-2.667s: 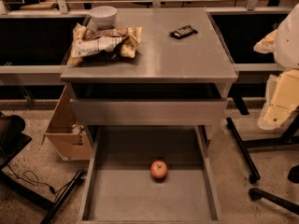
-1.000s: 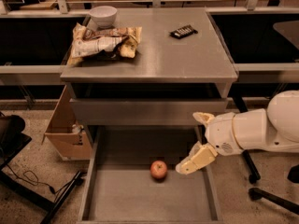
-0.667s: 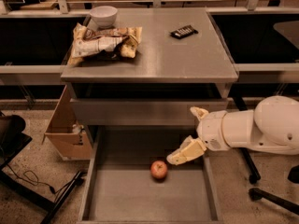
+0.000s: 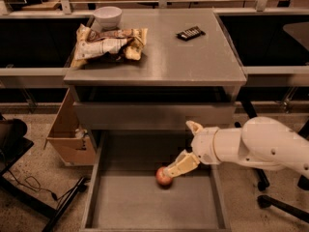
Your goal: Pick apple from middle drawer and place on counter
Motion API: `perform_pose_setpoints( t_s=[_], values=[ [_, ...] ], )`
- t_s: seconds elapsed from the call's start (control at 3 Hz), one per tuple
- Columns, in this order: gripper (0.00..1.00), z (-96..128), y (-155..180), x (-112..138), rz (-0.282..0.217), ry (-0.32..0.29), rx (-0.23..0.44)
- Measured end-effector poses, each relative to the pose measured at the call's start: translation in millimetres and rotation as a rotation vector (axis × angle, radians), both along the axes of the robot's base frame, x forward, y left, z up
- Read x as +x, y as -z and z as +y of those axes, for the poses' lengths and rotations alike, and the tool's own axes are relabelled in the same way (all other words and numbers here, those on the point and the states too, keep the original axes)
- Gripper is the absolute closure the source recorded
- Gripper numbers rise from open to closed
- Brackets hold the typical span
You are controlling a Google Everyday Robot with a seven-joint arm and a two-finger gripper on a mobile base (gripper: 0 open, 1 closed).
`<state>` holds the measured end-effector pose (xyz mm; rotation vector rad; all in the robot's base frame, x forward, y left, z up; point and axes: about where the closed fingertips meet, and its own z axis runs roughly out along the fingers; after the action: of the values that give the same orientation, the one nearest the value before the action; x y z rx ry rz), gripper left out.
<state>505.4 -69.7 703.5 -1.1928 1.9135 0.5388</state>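
1. Apple (image 4: 163, 177) lies on the bare floor of the open drawer (image 4: 140, 204), a little right of the middle.
2. The gripper (image 4: 177, 148) hangs inside the drawer, just above and to the right of the apple, with its two fingers spread wide apart.
3. The lower finger (image 4: 179, 165) slants down and to the left, and its tip meets the apple's upper right side, seemingly touching it. The upper finger (image 4: 194, 126) points up towards the cabinet and is well apart from the apple.
4. The white arm (image 4: 260, 144) comes in from the right, over the drawer's right wall.
5. Above the drawer is a plain grey panel (image 4: 145, 116), then a dark gap, then the counter (image 4: 198, 62).
6. On the counter a crumpled bag (image 4: 108, 45) lies at the left rear, with a bowl (image 4: 107, 17) just behind it. A small dark bar (image 4: 189, 33) lies at the right rear, well apart from both.
7. A cardboard box (image 4: 67, 137) stands on the ground just left of the cabinet.
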Motion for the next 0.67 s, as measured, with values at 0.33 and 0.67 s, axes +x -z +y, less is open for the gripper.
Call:
perform_pose_setpoints(
  t_s=[0.33, 0.67],
  values=[
    [0.0, 9, 63, 10, -0.022, -0.038, 0.012],
    [0.0, -4, 118, 33, -0.059, -0.052, 0.01]
  ],
)
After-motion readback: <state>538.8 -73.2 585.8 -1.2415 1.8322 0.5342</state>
